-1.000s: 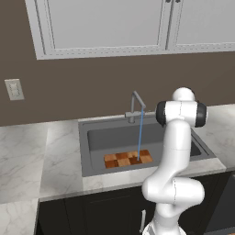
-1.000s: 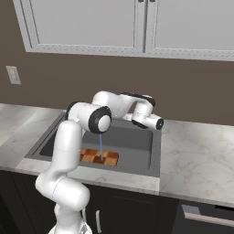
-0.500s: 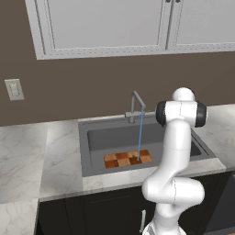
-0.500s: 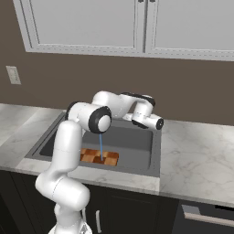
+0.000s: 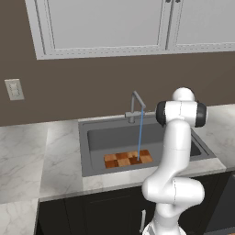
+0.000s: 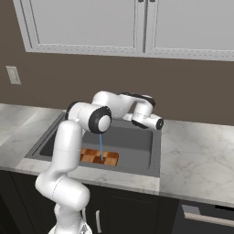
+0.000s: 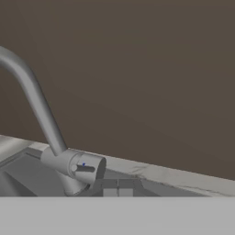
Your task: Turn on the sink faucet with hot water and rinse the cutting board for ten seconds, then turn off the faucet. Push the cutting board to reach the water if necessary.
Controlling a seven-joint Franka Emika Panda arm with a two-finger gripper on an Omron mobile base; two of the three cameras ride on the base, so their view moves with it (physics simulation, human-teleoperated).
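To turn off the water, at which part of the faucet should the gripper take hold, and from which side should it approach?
Probably the short lever on the side of the faucet. In the hand view it is a small stub pointing roughly toward the camera, clear of the tall spout, so approaching straight ahead from that side looks best. The shut gripper must open before it can grip the lever.

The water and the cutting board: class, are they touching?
Touching. In the left base view the water runs straight from the faucet onto the cutting board in the sink.
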